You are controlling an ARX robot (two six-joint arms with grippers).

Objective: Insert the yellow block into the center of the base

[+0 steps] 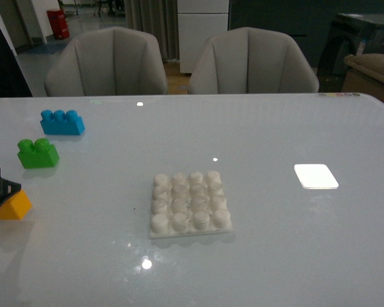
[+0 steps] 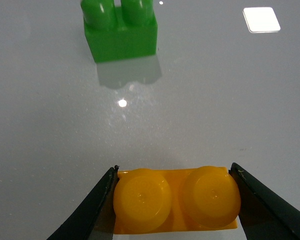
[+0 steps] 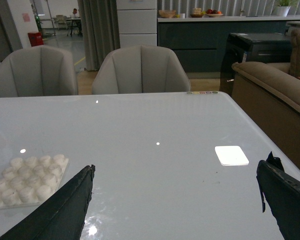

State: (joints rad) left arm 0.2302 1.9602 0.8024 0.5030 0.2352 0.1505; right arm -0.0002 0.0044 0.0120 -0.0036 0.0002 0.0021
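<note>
Fingers of my left gripper [image 2: 174, 171] are clamped on the small yellow-orange plastic brick [image 2: 176, 200] with two round studs, one black finger against each short end. Only the left wrist view shows that contact. The front view catches just a black finger and a yellow corner at the far left of the glossy pale grey tabletop [image 1: 275, 128]. From there the brick sits well left of the flat square white plastic base [image 1: 189, 204], which lies near the table's middle. A green two-stud brick [image 1: 37, 153] stands just beyond the yellow one, with a blue three-stud brick [image 1: 62, 122] further back. A flat white patch [image 1: 316, 176] lies to the right. Two grey armchairs [image 1: 107, 61] face the table, and a brown sofa [image 3: 275, 85] shows in the right wrist view and the front view. My right gripper [image 3: 177, 170] hangs spread wide above the table, holding nothing.
</note>
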